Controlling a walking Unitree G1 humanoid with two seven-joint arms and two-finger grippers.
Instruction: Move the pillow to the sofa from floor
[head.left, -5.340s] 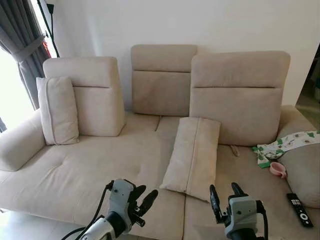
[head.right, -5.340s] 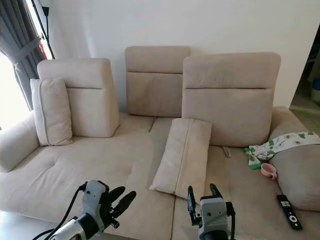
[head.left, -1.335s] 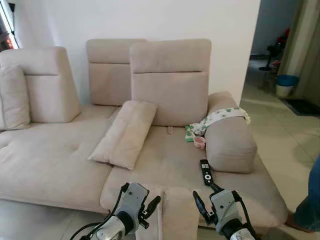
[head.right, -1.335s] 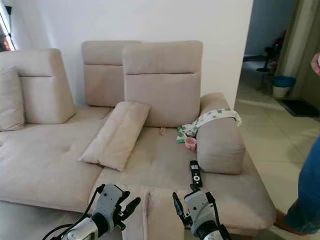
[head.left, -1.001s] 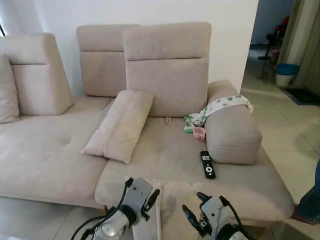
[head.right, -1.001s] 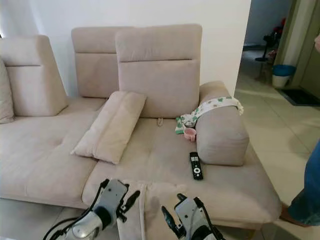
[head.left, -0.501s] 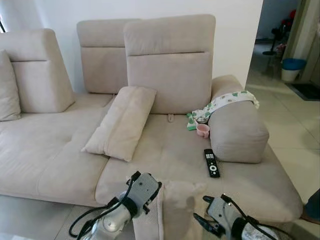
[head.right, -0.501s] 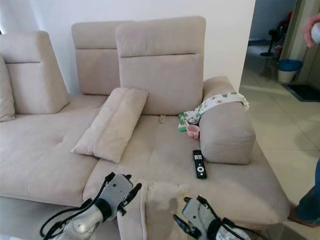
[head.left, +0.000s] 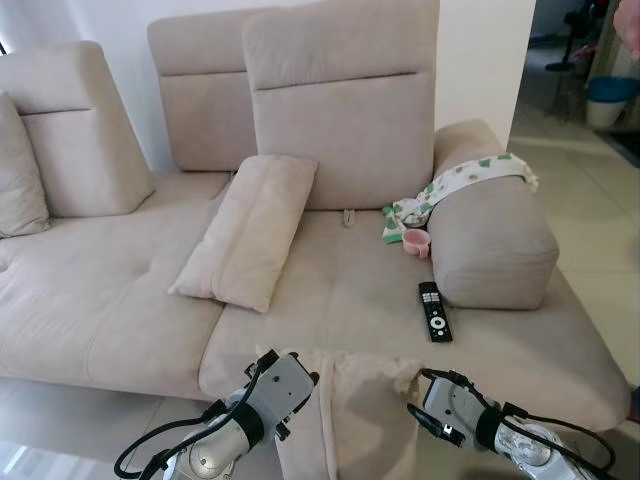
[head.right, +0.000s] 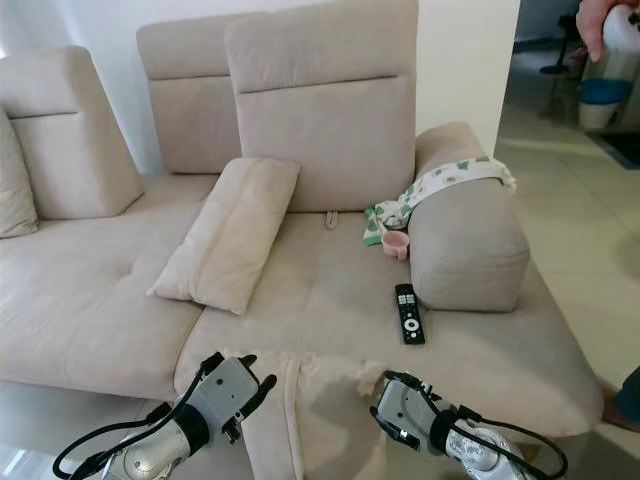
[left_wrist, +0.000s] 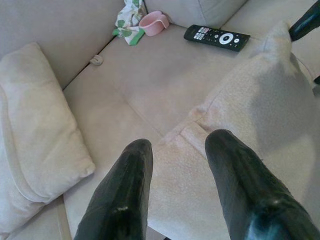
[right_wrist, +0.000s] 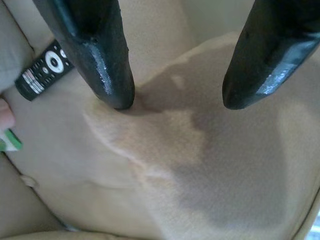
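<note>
A beige pillow (head.left: 362, 415) stands on end at the sofa's front edge (head.left: 150, 365), its top corners lying over the seat. My left gripper (head.left: 290, 385) presses against its left side and my right gripper (head.left: 428, 405) against its right side, so the pillow is squeezed between the two arms. In the left wrist view the left gripper (left_wrist: 180, 142) is open, its fingers (left_wrist: 131, 165) spread over the pillow (left_wrist: 245, 100). In the right wrist view the right gripper (right_wrist: 179, 102) is open, its fingertips (right_wrist: 116, 97) resting on the pillow (right_wrist: 200, 165).
Another beige pillow (head.left: 250, 230) lies on the seat against the backrest. A black remote (head.left: 433, 311), a pink cup (head.left: 416, 242) and a green-patterned cloth (head.left: 462, 180) sit by the bolster armrest (head.left: 495, 245). A person's hand (head.right: 610, 20) shows at the top right.
The camera's view has shifted to the right. The pillow between my grippers has come up against the seat's front edge, and both arms have spread wider apart.
</note>
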